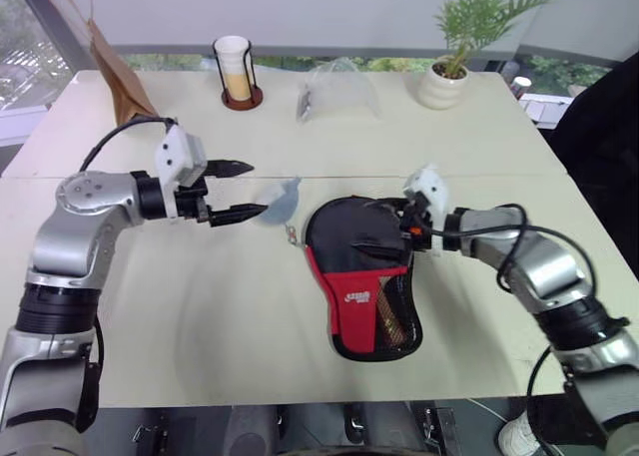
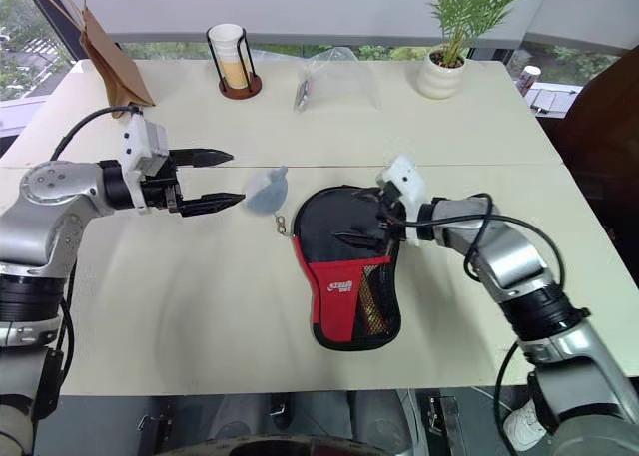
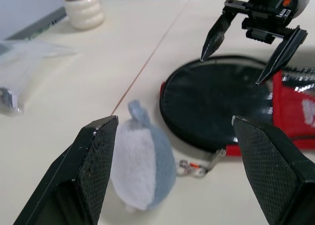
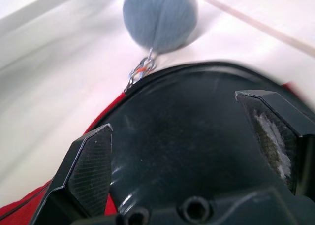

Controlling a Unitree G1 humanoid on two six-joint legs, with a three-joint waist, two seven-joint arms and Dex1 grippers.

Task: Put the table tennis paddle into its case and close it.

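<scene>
Head view: one case point(image 1: 361, 281) lies lower centre on the table point(image 1: 200, 316), one right gripper point(image 1: 394, 234) over its black round end, jaws spread, empty; one left gripper point(image 1: 236, 191) centre-left, jaws spread, by one plush toy point(image 1: 281, 201). Left wrist view: toy chained to case, so jaws could snag it. Right wrist view: paddle itself can't be told apart; zip may be unclosed.

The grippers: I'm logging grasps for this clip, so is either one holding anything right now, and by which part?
Nothing is held. The left gripper stands open beside the plush toy; the right gripper hangs open over the case.
</scene>
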